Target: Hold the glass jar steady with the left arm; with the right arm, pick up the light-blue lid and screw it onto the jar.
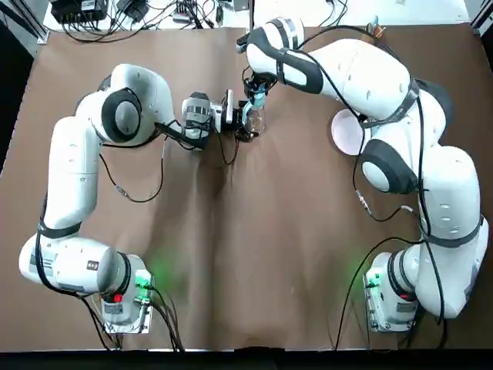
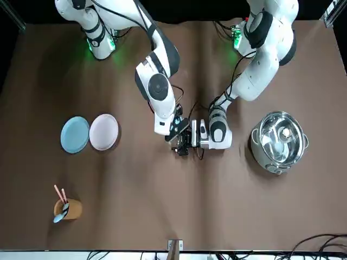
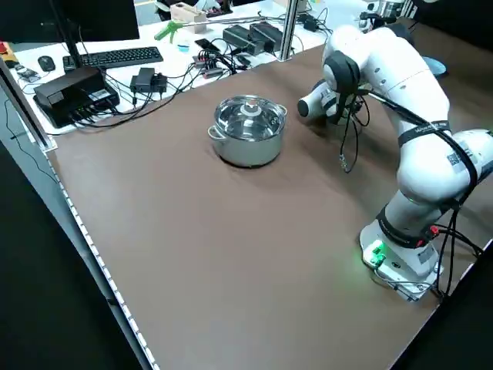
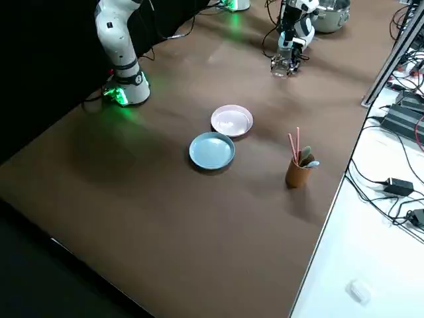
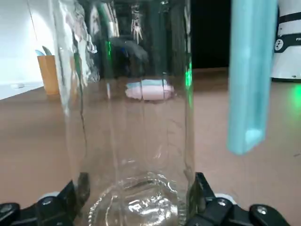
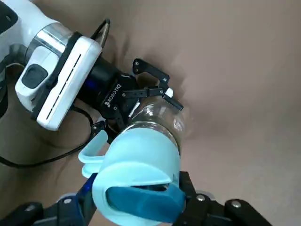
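Far middle of the brown tabletop (image 1: 231,254): meeting place of both arms. Left hand (image 1: 245,126) level with the surface, clenched on the glass jar (image 5: 131,117) low down near its base, a finger on either side. Right hand (image 6: 136,200) reaching in from above, grasping the light-blue lid (image 6: 141,169) across its rim, close by the jar's mouth; touching or apart, cannot tell.

Jar: rigid, smooth, likely slippery and breakable, light while empty. Best held low around the body, firm enough to resist twisting, never crushing. Upright, long axis vertical, mouth up.

Lid: stiff plastic by the look, light, easy to pinch at the rim. Needs open face down and axis lined up with the jar's before any turning.
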Available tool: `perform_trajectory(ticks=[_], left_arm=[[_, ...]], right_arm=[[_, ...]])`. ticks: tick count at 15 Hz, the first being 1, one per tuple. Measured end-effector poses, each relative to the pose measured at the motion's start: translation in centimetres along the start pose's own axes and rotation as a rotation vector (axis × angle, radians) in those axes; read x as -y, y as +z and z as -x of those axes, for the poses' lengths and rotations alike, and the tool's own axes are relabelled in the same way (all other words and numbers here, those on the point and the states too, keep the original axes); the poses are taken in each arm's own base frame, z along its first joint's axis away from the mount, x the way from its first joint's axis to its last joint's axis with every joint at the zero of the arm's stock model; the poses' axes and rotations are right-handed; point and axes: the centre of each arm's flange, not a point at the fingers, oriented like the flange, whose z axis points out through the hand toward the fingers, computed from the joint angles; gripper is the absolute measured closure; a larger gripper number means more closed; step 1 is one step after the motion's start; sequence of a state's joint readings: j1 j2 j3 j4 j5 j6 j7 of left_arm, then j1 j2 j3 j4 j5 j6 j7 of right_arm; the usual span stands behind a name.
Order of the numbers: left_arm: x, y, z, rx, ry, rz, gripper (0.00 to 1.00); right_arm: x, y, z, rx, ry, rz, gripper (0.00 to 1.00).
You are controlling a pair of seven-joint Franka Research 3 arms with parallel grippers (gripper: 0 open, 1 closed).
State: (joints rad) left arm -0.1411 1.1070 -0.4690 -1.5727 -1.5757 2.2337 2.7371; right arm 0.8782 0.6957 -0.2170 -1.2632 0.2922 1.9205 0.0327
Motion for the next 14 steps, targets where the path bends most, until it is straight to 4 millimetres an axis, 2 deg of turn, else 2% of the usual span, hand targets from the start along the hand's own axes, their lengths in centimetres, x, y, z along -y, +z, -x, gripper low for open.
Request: perform_trajectory(ticks=[3, 14], left_arm=[[0.0, -0.01, 0.04, 0.002, 0.0, 0.0, 0.05], [0.09, -0.07, 0.04, 0.003, 0.001, -0.002, 0.05]], right_arm=[[0.11, 0.53, -0.38, 0.0, -0.003, 0.004, 0.29], [0.0, 0.51, -0.42, 0.0, -0.001, 0.005, 0.29]])
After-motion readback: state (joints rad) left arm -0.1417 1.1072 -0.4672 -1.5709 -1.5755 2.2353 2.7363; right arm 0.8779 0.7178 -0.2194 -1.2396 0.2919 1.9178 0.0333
